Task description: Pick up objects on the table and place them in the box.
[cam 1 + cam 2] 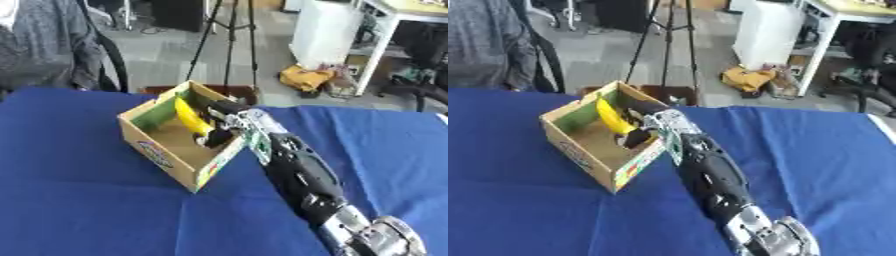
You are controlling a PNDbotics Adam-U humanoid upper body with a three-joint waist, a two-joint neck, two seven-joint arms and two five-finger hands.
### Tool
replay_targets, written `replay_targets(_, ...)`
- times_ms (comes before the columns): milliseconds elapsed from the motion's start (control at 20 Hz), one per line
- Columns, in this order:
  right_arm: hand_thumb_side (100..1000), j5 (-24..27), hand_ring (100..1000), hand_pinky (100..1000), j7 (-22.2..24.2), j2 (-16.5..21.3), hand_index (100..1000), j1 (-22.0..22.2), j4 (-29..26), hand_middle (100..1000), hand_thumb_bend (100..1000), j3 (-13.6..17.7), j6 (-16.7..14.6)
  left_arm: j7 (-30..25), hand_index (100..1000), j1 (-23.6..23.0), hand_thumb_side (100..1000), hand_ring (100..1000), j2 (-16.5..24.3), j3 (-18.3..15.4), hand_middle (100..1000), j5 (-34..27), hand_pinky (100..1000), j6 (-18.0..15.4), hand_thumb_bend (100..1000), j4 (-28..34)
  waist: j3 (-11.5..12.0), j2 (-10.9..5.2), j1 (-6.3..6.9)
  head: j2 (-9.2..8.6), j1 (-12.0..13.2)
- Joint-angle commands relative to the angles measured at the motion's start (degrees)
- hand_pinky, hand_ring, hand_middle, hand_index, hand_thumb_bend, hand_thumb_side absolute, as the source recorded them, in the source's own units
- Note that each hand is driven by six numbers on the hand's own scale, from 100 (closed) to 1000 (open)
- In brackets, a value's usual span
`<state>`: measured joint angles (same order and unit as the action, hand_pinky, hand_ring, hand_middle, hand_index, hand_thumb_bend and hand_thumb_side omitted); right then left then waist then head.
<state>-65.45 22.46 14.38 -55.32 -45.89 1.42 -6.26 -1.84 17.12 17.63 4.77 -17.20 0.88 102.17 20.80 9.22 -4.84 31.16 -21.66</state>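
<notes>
Item: banana (190, 118), yellow, inside the open cardboard box (156, 150) on the blue table (79, 200). My right hand (220, 122) reaches over the rim, fingers curled round it. Risk: lifting away unreleased drags banana back out, or wrist snags box wall.

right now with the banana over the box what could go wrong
1. The right hand holds the banana inside the box, its fingers curled round it. Pulling out before letting go could lift the banana back out.
2. The forearm crosses the box's near right wall. A sideways pull might drag or tip the box on the blue cloth.
</notes>
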Motion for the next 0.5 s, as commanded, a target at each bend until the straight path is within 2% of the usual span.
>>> replay_targets(50,584,-0.1,660,620,-0.1,0.9,822,-0.9,-0.4,706,311,0.4,0.2,0.0,699,0.9,1000,622,0.5,-0.2,683,-0.1,608,-0.2,569,0.9,-0.3,-0.65,0.29,-0.78,0.1)
replay_targets(200,616,0.0,709,642,-0.8,1.0,851,-0.8,-1.3,752,436,0.1,-0.4,0.0,698,0.9,1000,621,0.5,-0.2,683,-0.1,608,-0.3,569,0.9,-0.7,-0.68,0.23,-0.84,0.2)
replay_targets(250,631,0.0,738,657,-1.1,1.0,869,-0.8,-1.7,785,502,0.0,-0.8,0.0,698,0.9,1000,621,0.5,-0.2,683,-0.1,608,-0.3,569,0.9,-0.9,-0.70,0.23,-0.84,0.2)
replay_targets(300,640,0.1,751,665,-1.3,1.1,877,-0.8,-2.1,800,511,-0.2,-1.2,0.1,698,0.9,1000,621,0.5,-0.2,683,-0.1,608,-0.3,569,0.9,-1.0,-0.73,0.23,-0.83,0.3)
replay_targets(400,642,0.3,748,663,-2.0,1.4,876,-0.8,-3.3,794,486,-0.5,-1.9,0.1,698,0.8,1000,621,0.5,-0.3,683,-0.1,608,-0.3,569,0.9,-1.4,-0.83,0.24,-0.81,0.5)
replay_targets(450,638,0.5,727,650,-2.8,1.7,864,-0.8,-4.3,765,407,-0.6,-2.3,0.2,698,0.7,1000,621,0.5,-0.4,683,-0.1,608,-0.4,570,0.8,-1.7,-0.91,0.27,-0.79,0.7)
replay_targets(500,642,0.7,715,644,-3.9,2.0,860,-0.7,-5.5,752,385,-0.8,-2.8,0.3,698,0.6,1000,621,0.5,-0.5,683,-0.1,608,-0.4,570,0.8,-2.0,-0.98,0.30,-0.74,0.9)
